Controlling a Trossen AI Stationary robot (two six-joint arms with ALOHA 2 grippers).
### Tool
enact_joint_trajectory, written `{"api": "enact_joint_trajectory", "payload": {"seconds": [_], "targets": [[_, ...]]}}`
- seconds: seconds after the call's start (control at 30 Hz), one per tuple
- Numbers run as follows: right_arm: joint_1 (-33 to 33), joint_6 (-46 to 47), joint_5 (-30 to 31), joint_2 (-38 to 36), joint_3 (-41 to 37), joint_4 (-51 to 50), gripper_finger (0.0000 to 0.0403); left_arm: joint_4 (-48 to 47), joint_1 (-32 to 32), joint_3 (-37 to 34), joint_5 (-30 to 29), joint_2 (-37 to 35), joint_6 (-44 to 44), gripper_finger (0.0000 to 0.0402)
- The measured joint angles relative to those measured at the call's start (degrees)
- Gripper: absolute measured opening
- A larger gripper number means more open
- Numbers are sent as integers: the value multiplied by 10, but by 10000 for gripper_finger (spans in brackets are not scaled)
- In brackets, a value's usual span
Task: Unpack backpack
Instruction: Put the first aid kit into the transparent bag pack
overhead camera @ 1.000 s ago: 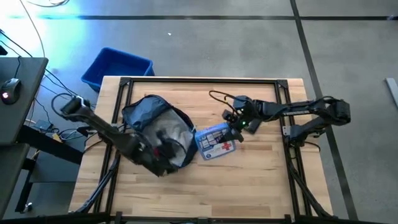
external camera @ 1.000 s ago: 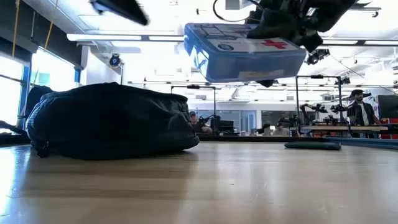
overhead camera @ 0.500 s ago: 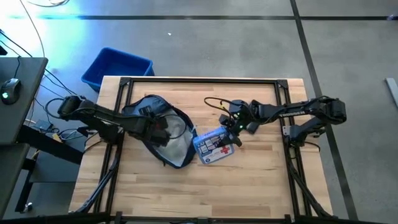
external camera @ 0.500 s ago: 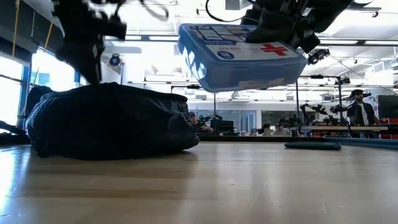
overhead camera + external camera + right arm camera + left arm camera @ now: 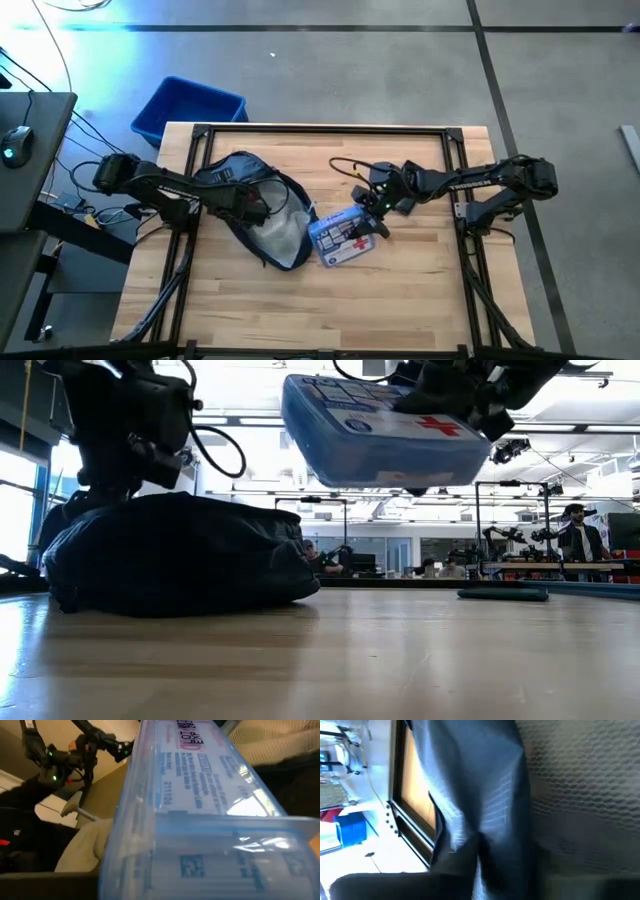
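Observation:
The dark navy backpack (image 5: 228, 176) lies on its side on the table's left half (image 5: 180, 555), its pale mesh inside (image 5: 285, 232) showing. My left gripper (image 5: 262, 208) points steeply down onto the backpack's top (image 5: 105, 485) and is closing on its fabric. My right gripper (image 5: 384, 218) is shut on a blue first-aid kit (image 5: 340, 236) with a red cross. It holds the kit in the air (image 5: 385, 440) just right of the backpack. My left gripper has a raised fold of the backpack's navy fabric (image 5: 480, 845) between its fingers, coming at it from above and slanting down. One layer or several, I cannot tell. The backpack's underside stays on the table. My right gripper holds the first-aid kit by its end toward the table's right (image 5: 368, 226), reaching in from the right and slanting slightly down. The kit hides one of the fingers in the wrist view (image 5: 200, 795). It hangs clear of the table, tilted, label side up.
A blue plastic bin (image 5: 190, 108) stands on the floor off the table's far left corner. A black frame (image 5: 320, 130) runs along the table's edges. Bare wood lies toward the near and right edges (image 5: 420, 290). A person (image 5: 575, 532) stands in the room beyond.
My left gripper has swung from the backpack's near side toward the far edge, tipped steeply downward and come down onto the backpack's top. More of the pale mesh inside shows on the backpack's near right side. The kit stays in the air.

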Motion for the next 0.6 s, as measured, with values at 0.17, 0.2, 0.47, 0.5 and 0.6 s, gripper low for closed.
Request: {"api": "enact_joint_trajectory", "payload": {"seconds": [0.17, 0.2, 0.47, 0.5, 0.6], "targets": [[0, 29, 2, 4, 1, 59, 132, 2, -29, 20, -43, 0, -15, 4], [0, 36, 3, 8, 3, 67, 132, 12, -39, 28, -52, 0, -15, 2], [-2, 43, 3, 120, 80, 72, 132, 160, -81, 103, -88, 0, 11, 0], [-5, 43, -4, 136, 95, 71, 132, 176, -82, 107, -88, 0, 21, 0], [-19, 58, -18, 177, 135, 72, 132, 195, -83, 113, -89, 0, 48, 0]]}}
